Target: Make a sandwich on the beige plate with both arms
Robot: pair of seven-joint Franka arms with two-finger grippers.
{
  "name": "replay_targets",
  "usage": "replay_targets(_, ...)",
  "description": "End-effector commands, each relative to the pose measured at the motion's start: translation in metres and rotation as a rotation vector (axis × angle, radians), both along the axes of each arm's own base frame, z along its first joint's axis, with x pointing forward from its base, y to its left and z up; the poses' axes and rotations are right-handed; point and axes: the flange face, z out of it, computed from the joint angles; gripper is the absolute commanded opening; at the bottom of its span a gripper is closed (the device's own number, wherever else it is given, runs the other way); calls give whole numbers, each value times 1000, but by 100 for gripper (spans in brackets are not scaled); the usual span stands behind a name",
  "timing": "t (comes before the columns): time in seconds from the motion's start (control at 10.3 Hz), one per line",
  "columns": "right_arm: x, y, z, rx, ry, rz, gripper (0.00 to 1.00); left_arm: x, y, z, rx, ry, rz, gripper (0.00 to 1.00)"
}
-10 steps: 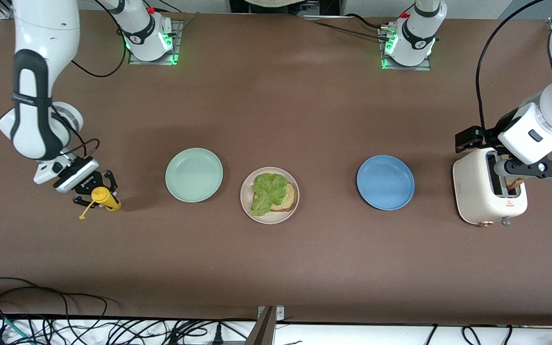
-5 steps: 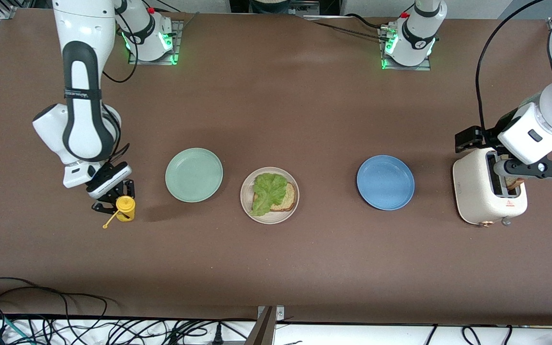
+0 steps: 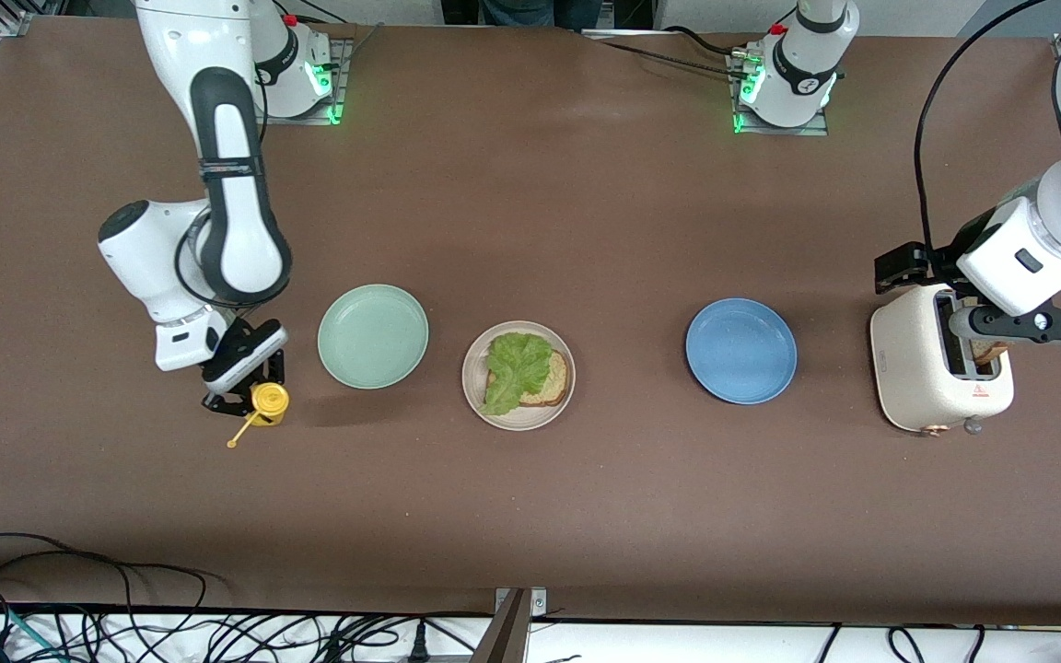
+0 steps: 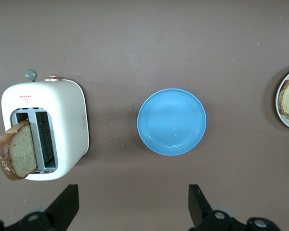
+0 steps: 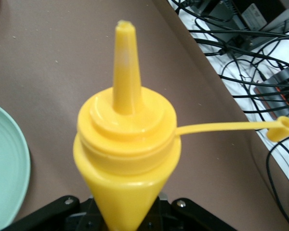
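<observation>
The beige plate (image 3: 517,419) sits mid-table with one bread slice (image 3: 554,379) and a green lettuce leaf (image 3: 512,368) lying on it; its edge shows in the left wrist view (image 4: 285,120). A second bread slice (image 3: 987,352) (image 4: 17,156) sticks out of the white toaster (image 3: 917,378) (image 4: 62,120). My left gripper (image 3: 1032,322) (image 4: 133,211) hangs open and empty above the toaster. My right gripper (image 3: 250,391) (image 5: 132,219) is shut on the yellow squeeze bottle (image 3: 269,402) (image 5: 127,144), whose cap hangs open on its strap, beside the mint-green plate.
The mint-green plate (image 3: 372,336) (image 5: 5,168) lies toward the right arm's end, next to the beige plate. The blue plate (image 3: 740,350) (image 4: 171,121) lies between the beige plate and the toaster. Cables run along the table edge nearest the front camera.
My right arm has carried the yellow bottle along the table toward the mint-green plate. The left arm has not moved.
</observation>
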Motion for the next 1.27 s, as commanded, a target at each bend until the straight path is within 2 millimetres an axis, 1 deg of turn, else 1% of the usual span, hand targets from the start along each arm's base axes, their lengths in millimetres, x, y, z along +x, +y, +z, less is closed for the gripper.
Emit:
replay_targets(0.0, 8, 30, 7, -64, 15, -7, 0, -1, 1, 4, -18, -1, -20, 100)
replay_targets(0.19, 10, 58, 6, -137, 41, 5, 0, -2, 1, 3, -18, 0, -20, 100)
replay_targets(0.29, 8, 75, 6, -170, 49, 3, 0, -1, 1, 4, -18, -1, -20, 100)
replay_targets(0.49, 8, 101, 3, -254, 48, -4, 0, -1, 2, 3, -18, 0, -18, 100)
replay_targets(0.68, 12, 118, 0, -298, 70, 3, 0, -1, 2, 3, -18, 0, -18, 100)
replay_targets(0.78, 18, 126, 6, -339, 93, 8, 0, -2, 2, 3, -17, 2, -18, 100)
replay_targets(0.88, 24, 141, 13, -392, 117, 4, 0, -2, 2, 3, -17, 2, -18, 100)
replay_targets(1.17, 34, 193, 26, -584, 156, -28, 0, -1, 4, 2, -17, 3, -15, 100)
